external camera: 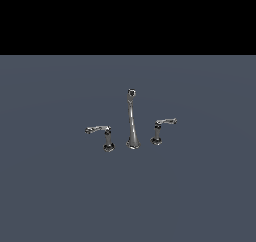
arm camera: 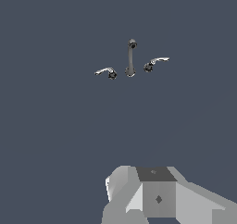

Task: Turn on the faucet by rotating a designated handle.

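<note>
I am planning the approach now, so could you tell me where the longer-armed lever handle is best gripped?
Grip the handle near its free outer end, which points toward the exterior view's left, away from the spout. Coming from above looks best: the arm lies roughly level on its short post, so fingers could straddle it with good leverage. The gripper is far off.

You've got the faucet [external camera: 132,121] standing mid-floor [external camera: 60,196], spout upright, the handle [external camera: 98,130] on the exterior view's left, shorter lever [external camera: 165,121] on its right.
</note>
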Motion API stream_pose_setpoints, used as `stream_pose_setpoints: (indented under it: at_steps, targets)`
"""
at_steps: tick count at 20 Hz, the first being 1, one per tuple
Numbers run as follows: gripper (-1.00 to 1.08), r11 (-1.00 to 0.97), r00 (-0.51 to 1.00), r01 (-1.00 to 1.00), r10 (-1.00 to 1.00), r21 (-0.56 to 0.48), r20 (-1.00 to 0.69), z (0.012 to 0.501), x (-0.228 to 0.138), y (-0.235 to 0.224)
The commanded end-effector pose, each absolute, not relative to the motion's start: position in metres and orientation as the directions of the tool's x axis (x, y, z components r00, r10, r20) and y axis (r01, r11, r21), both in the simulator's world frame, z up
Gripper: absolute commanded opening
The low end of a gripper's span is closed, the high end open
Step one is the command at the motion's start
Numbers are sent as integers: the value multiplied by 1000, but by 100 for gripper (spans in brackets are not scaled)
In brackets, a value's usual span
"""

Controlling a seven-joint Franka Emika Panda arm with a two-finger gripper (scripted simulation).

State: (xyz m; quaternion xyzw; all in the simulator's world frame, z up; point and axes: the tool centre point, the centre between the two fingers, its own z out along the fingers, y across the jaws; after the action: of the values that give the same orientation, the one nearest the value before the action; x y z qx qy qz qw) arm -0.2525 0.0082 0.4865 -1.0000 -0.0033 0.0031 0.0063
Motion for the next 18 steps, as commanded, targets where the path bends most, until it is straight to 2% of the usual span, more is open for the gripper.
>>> stream_pose_setpoints:
  at_steps: [1, 10, 18]
  targets:
    - [-100, -1000, 1000, 7, 7, -13, -6, 486, -253, 8]
    - [-100, -999, 999, -39, -39, -12, -6, 473, -249, 16]
    - [-100, -988, 988, -156, -156, -11, -7, 439, -240, 35]
